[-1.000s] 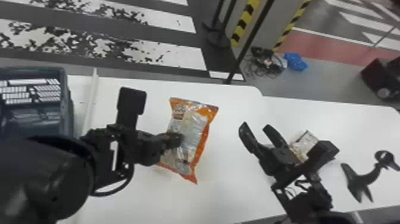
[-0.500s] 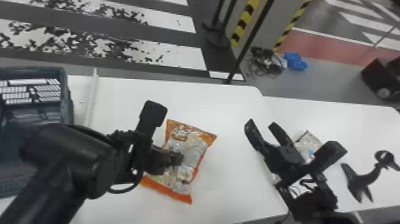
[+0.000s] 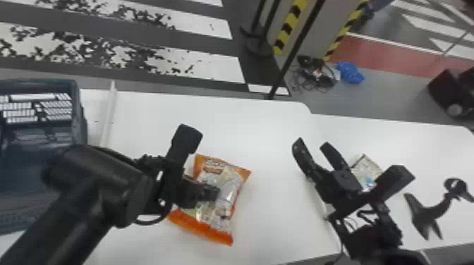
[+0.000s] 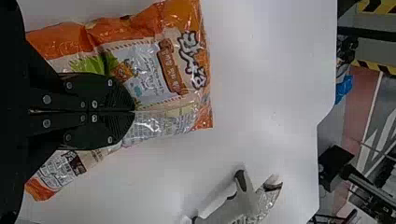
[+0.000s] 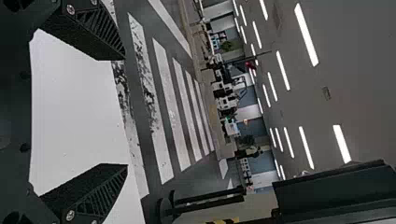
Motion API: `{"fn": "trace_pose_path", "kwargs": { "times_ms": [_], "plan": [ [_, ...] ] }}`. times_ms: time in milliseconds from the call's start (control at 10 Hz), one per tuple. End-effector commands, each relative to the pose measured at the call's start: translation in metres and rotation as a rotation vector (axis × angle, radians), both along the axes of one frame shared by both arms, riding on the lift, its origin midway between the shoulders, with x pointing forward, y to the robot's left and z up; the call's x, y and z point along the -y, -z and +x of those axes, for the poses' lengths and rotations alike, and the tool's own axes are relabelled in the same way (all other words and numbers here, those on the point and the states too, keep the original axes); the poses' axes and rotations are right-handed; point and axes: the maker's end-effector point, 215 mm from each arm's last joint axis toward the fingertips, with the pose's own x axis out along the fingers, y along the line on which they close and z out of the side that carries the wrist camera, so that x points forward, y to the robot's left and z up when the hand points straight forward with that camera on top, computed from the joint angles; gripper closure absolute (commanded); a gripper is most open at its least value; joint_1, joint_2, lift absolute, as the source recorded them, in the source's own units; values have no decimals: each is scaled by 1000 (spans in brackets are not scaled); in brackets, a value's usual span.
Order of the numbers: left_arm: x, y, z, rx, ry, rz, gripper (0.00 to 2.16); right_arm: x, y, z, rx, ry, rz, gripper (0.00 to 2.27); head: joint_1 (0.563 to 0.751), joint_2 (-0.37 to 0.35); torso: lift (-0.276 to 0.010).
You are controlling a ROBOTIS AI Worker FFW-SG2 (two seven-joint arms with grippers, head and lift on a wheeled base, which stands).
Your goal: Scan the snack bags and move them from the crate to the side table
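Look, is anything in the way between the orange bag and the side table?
Yes, the robot's right claw. In the head view it hangs open near where the tables meet, between the orange bag and the side table. The bag may have to go around it.

Crate [image 3: 79, 119] cut off; orange bag [image 3: 229, 197] partly hidden by left claw [image 3: 216, 193].

Crate [image 3: 80, 119]: left edge of my view.
Orange bag [image 3: 231, 186]: lower centre, in my left gripper [image 3: 211, 193].
Right gripper [image 3: 312, 142]: right of centre, fingers apart.
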Motion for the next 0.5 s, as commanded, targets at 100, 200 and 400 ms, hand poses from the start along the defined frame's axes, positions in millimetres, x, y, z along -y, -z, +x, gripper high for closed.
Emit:
{"fn": "trace_pose_path", "kwargs": {
  "times_ms": [100, 200, 400],
  "plan": [
    [16, -20, 13, 67, 8, -49, 1099, -3, 0, 6, -2, -8, 6, 110, 695, -350, -87],
    [19, -28, 12, 77, 14, -69, -1, -5, 2, 9, -7, -11, 11, 110, 695, -350, -87],
    [22, -55, 10, 99, -9, -136, 36, -11, 1, 15, -3, -20, 11, 110, 695, -350, -87]
  ]
}}
